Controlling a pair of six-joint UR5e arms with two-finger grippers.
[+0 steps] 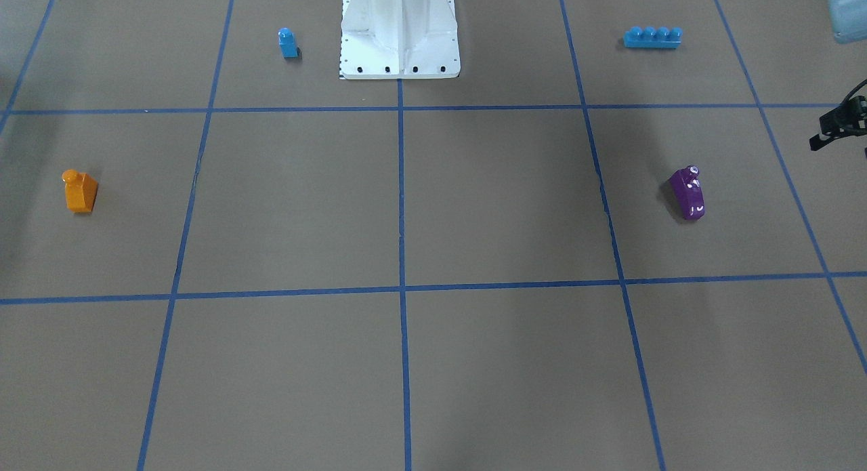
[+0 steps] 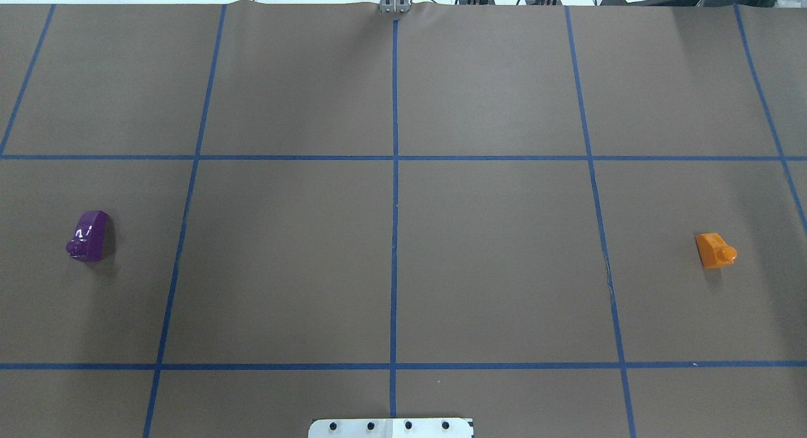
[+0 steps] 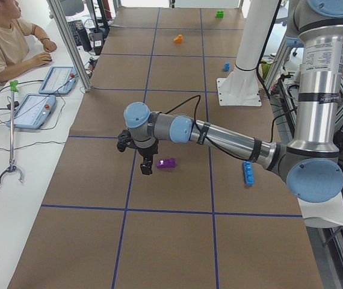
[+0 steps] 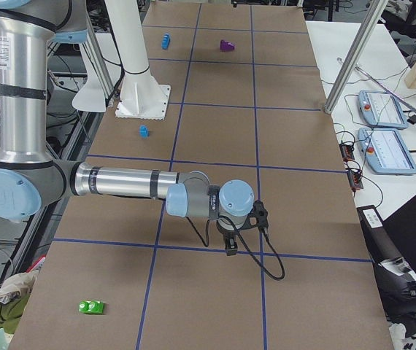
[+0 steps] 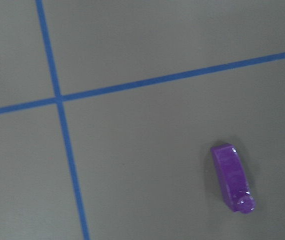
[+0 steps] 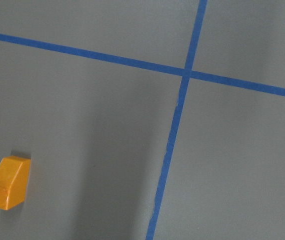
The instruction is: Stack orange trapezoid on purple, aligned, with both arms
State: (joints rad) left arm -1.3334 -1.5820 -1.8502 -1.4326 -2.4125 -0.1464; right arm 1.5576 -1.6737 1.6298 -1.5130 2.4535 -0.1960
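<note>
Scanning the table (image 2: 403, 268), I find the orange trapezoid (image 2: 715, 251) at right, the purple (image 2: 89, 236) at left, well apart. The left pincer (image 3: 146, 164), near the purple, gapes; whether the right pincer (image 4: 231, 246) gapes, I cannot tell.

Table top is flat brown paper (image 2: 492, 79) gridded with blue tape lines (image 2: 394, 236). A long white bench (image 3: 3, 241) runs along one side and carries two pale blue touchscreen pendants (image 3: 56, 79). A person in a beige T-shirt (image 3: 3, 42) is seated at it. Silver aluminium frame posts (image 3: 69, 42) stand at the bench edge. Lighting is even, with soft shadows and slight glare on the paper.
</note>
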